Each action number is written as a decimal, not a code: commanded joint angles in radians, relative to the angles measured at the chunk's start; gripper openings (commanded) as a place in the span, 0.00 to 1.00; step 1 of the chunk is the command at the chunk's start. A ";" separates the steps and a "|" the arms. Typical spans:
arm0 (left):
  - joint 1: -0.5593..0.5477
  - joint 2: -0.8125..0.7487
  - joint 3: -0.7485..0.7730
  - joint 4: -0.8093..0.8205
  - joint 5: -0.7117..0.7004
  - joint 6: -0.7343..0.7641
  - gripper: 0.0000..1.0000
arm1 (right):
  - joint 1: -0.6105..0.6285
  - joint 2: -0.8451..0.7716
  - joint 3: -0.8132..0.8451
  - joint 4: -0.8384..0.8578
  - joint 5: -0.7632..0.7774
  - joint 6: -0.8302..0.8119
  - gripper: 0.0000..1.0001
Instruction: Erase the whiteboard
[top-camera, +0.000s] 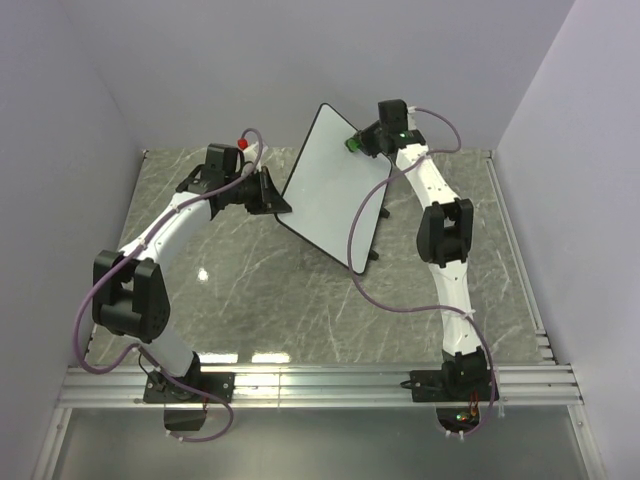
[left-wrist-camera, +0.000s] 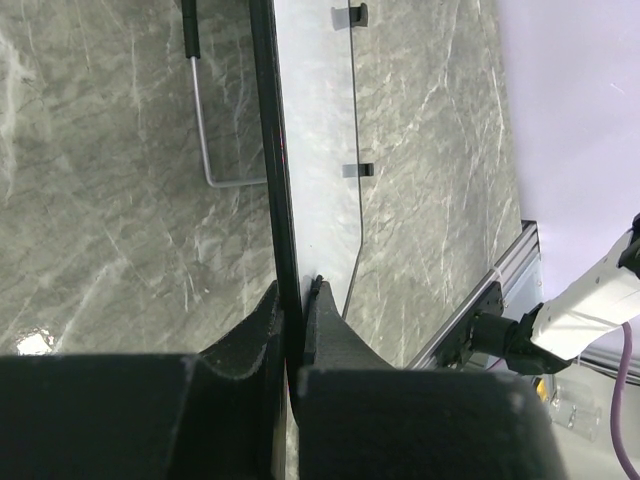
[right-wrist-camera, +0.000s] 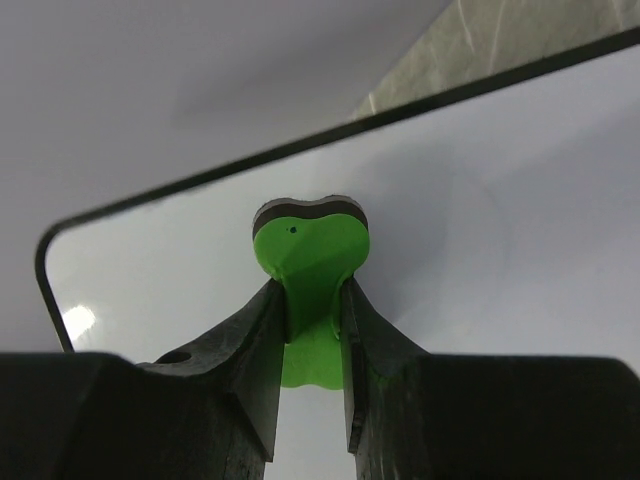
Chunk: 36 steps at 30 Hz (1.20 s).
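The whiteboard (top-camera: 335, 185) is held tilted up off the table, its white face blank. My left gripper (top-camera: 277, 200) is shut on the board's left edge; in the left wrist view the black rim (left-wrist-camera: 280, 180) runs between my fingertips (left-wrist-camera: 297, 300). My right gripper (top-camera: 362, 141) is shut on a green eraser (top-camera: 352, 143) and presses it against the board's upper right part. In the right wrist view the eraser (right-wrist-camera: 312, 255) sits flat on the board (right-wrist-camera: 500, 200), near its rounded top corner.
A red-capped cable fitting sits on the left arm's wrist. The board's wire stand feet (top-camera: 377, 250) hang at its lower right. An aluminium rail (top-camera: 320, 380) runs along the near table edge. Walls close in the back and sides.
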 joint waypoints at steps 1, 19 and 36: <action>-0.104 0.026 -0.068 -0.126 0.050 0.210 0.00 | 0.030 0.052 0.024 0.066 0.111 0.069 0.00; -0.101 0.109 0.064 -0.182 -0.072 0.211 0.00 | -0.094 -0.735 -1.066 0.214 0.154 -0.155 0.00; -0.089 0.210 0.274 -0.308 -0.455 0.172 0.16 | -0.140 -1.031 -1.570 0.040 0.149 -0.293 0.00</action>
